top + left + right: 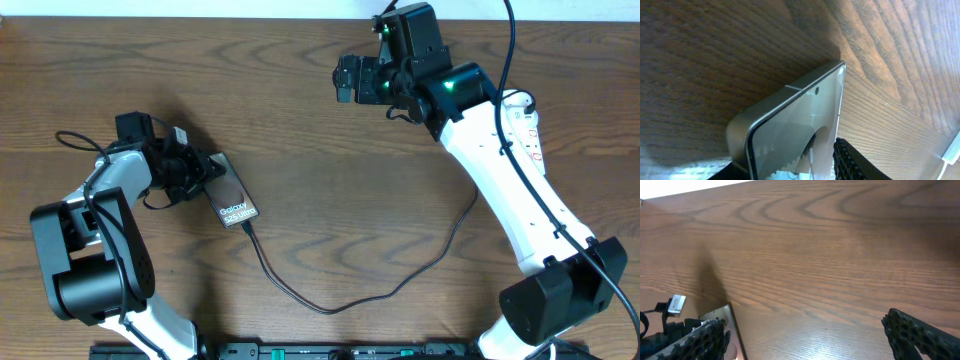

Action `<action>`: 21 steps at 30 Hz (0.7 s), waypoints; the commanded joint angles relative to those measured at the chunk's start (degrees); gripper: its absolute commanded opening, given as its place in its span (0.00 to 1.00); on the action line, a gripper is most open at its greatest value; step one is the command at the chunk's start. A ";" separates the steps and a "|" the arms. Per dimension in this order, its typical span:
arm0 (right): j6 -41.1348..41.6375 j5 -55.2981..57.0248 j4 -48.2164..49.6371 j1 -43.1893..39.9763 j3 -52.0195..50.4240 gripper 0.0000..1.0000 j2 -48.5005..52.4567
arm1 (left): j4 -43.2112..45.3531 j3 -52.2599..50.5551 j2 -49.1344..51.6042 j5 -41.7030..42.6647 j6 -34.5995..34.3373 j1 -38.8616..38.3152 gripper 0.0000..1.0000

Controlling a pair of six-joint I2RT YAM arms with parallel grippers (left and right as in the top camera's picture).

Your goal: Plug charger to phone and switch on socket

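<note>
The phone [234, 197] lies left of the table's middle, white "Galaxy" text facing up. My left gripper [203, 172] is at its upper-left end. In the left wrist view the phone [800, 120] fills the space between my fingers [852, 162], which sit part open. The charger [330, 308] is a thin black cable. Its tip meets the phone's lower end [247, 228], and it loops along the front and rises toward the right arm. The white socket [530, 125] lies at the right, partly hidden behind the right arm. My right gripper [345, 78] hovers open at top centre, holding nothing [807, 337].
The right arm [500, 180] stretches diagonally from its base [560, 300] across the right side, over the socket. The left arm's base [90, 260] fills the lower left. A black rail [330, 352] runs along the front edge. The table's far edge [250, 4] is close behind the right gripper.
</note>
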 commanded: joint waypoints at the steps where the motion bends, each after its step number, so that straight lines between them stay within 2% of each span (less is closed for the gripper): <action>1: -0.39 0.70 -0.07 0.57 0.79 0.99 -1.31 | -2.16 -1.66 2.23 -8.72 0.79 0.00 0.44; 5: -0.39 0.70 -0.13 0.57 0.79 0.99 -1.31 | -3.50 -1.66 2.23 -9.40 0.76 0.00 0.44; 10: -0.37 0.70 -0.26 0.57 0.79 0.99 -1.31 | -5.90 -1.66 2.23 -14.34 0.76 0.02 0.44; 21: -0.37 0.70 -0.28 0.57 0.79 0.99 -1.31 | -7.98 -1.66 2.23 -14.71 0.76 0.04 0.44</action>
